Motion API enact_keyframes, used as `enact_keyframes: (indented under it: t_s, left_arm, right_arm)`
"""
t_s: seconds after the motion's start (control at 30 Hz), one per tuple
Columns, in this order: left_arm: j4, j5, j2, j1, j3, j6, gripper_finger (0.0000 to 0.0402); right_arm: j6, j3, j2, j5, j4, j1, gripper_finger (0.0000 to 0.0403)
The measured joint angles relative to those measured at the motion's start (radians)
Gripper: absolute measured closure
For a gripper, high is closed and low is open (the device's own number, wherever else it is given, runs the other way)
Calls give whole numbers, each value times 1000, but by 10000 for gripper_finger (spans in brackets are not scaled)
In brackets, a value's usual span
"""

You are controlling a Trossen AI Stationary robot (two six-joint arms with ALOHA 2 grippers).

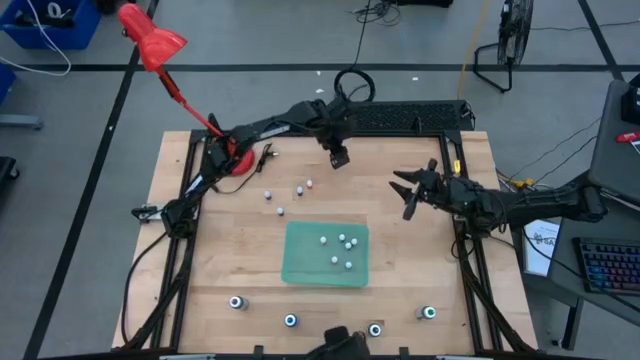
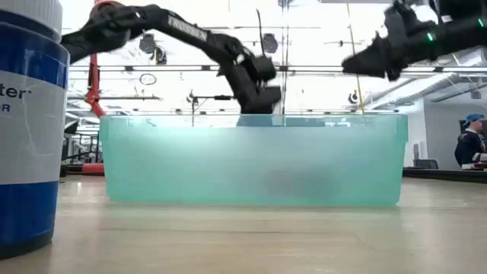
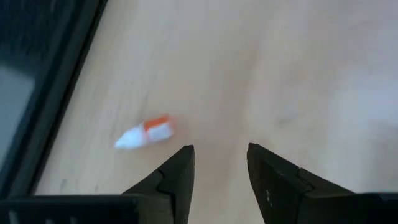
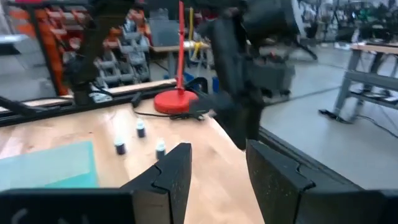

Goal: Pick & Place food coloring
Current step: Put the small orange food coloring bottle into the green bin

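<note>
The left gripper (image 3: 221, 163) is hovering near the table's (image 1: 420, 290) far edge, jaws apart and empty, while a tiny bottle (image 3: 146, 133) is lying on its side, white-capped, just off one fingertip, long axis crosswise.

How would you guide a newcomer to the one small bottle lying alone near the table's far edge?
Start at the red lamp base at the table's far left, then follow the left arm to its gripper. Just beyond its jaws lies a tiny white bottle with an orange band, tipped on its side, apart from the others.
</note>
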Motion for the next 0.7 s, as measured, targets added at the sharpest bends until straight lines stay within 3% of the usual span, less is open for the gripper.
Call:
enact_keyframes:
  t_s: [0.23, 0.4, 0.53, 0.7]
  left_arm:
    - [-39, 204, -205, -29, 1, 68, 252]
    - [-93, 352, -342, -41, -48, 116, 252]
    - [-87, 415, -476, -50, -173, 155, 252]
    - [94, 447, -678, -59, -464, 172, 252]
  right_arm:
    - [-52, 449, 306, -17, -449, -133, 261]
    - [-61, 782, 597, -232, -757, -320, 261]
    - [-74, 1025, 826, -372, -941, -449, 261]
    - [-76, 1242, 1080, -423, -1094, -539, 261]
